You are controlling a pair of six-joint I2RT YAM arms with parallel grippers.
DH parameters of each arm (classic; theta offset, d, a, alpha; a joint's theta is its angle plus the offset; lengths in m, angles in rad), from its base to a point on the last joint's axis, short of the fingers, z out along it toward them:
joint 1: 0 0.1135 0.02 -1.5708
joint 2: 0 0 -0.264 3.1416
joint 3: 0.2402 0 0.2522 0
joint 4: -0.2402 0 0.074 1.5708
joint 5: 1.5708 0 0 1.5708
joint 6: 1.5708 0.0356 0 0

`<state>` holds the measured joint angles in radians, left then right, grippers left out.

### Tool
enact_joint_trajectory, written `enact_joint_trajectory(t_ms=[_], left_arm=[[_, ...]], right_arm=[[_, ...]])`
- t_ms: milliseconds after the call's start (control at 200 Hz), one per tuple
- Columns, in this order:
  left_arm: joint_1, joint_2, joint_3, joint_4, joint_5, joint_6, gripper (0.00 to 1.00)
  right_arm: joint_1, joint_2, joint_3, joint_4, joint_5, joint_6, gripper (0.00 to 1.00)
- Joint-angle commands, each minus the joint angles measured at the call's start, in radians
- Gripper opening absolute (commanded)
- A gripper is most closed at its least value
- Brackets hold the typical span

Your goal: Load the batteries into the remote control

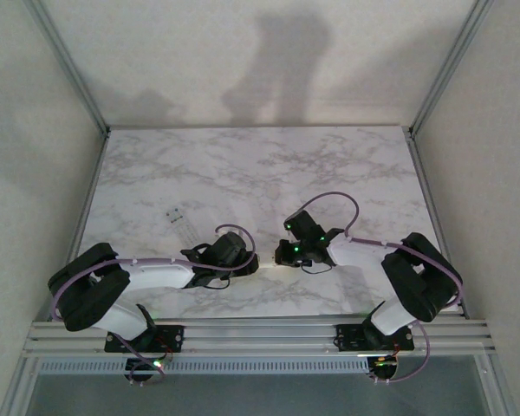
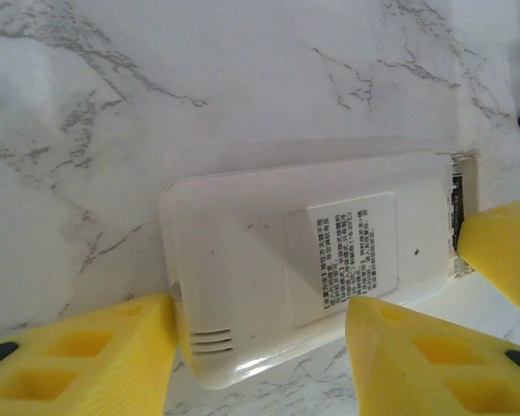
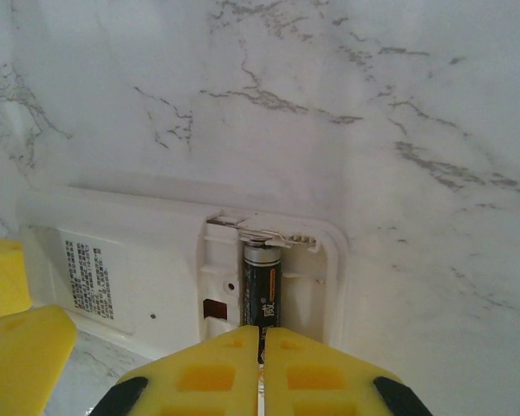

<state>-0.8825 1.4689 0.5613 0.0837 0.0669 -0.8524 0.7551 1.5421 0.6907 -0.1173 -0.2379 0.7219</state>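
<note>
Fingers [image 3: 210, 371] of the right gripper [image 3: 261, 334] are pressed together, tips over the near end of a battery [image 3: 262, 290] that lies in the open compartment [image 3: 218, 290] of the remote control [image 3: 139, 251]. That remote lies back up on the marble table [image 3: 373, 104], near its front edge. At its vented end the fingers [image 2: 87, 355] of the left gripper [image 2: 260, 308] stand partly apart; whether they grip it I cannot tell.
</note>
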Motion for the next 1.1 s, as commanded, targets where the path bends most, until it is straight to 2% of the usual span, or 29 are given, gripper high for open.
enact_joint_trajectory(t_ms=[0,265,446,546,601,691,771,921,1096], left_arm=[[-0.012,-0.003,0.003,0.010,-0.011,0.013,0.54],[-0.011,-0.006,0.003,0.002,-0.022,0.013,0.54],[-0.012,-0.022,0.007,-0.014,-0.028,0.014,0.54],[-0.011,-0.059,0.007,-0.039,-0.049,0.016,0.55],[-0.012,-0.087,0.008,-0.061,-0.065,0.016,0.58],[-0.011,-0.150,0.015,-0.112,-0.100,0.020,0.67],[-0.011,-0.223,0.029,-0.174,-0.141,0.037,0.68],[-0.011,-0.386,0.074,-0.297,-0.199,0.142,0.69],[-0.010,-0.557,0.176,-0.437,-0.230,0.394,0.71]], right_arm=[[0.007,0.059,0.002,0.061,0.015,-0.004,0.07],[0.006,-0.138,0.018,-0.076,0.093,-0.012,0.21],[0.000,-0.249,0.052,-0.189,0.146,-0.049,0.23],[-0.003,-0.321,0.085,-0.280,0.246,-0.049,0.24],[-0.063,-0.343,0.106,-0.348,0.307,-0.010,0.25],[-0.164,-0.331,0.133,-0.459,0.335,0.062,0.25],[-0.219,-0.320,0.118,-0.453,0.313,0.102,0.25],[-0.237,-0.259,0.100,-0.402,0.264,0.168,0.25],[-0.237,-0.155,0.095,-0.317,0.197,0.193,0.24]])
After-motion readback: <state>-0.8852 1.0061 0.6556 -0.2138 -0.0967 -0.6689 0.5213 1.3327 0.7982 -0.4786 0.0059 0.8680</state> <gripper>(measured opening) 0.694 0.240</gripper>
